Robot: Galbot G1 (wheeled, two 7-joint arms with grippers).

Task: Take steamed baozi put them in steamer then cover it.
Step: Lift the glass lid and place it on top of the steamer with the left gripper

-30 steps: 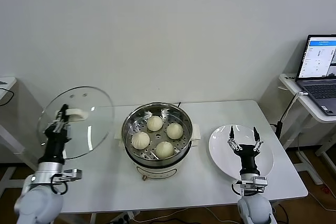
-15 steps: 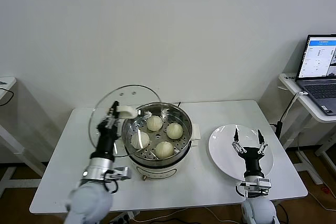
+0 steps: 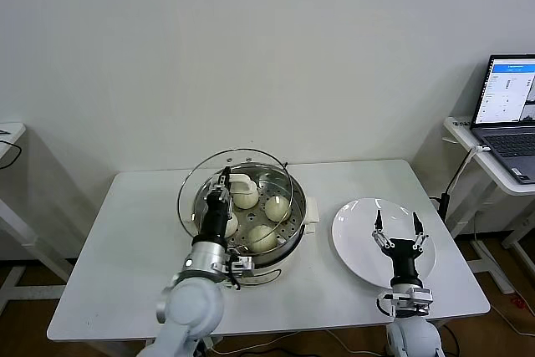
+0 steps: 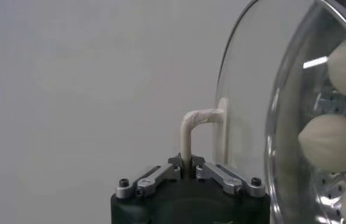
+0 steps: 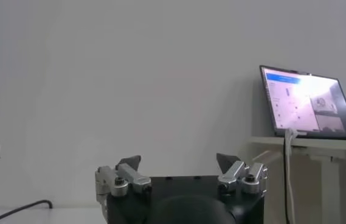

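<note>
Your left gripper (image 3: 226,175) has swung the lid (image 3: 235,198) in over the steamer (image 3: 288,244), clenching its handle and holding it tilted. Your right gripper (image 3: 397,220) is pointing level over the plate (image 3: 355,244), jaws spread wide.

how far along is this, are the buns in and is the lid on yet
Done: four baozi sit in the steamer; the plate is bare. In hand: the left gripper holds the tilted cover by its handle over the pot. Left: lower and release. The right gripper waits open over the plate.
</note>
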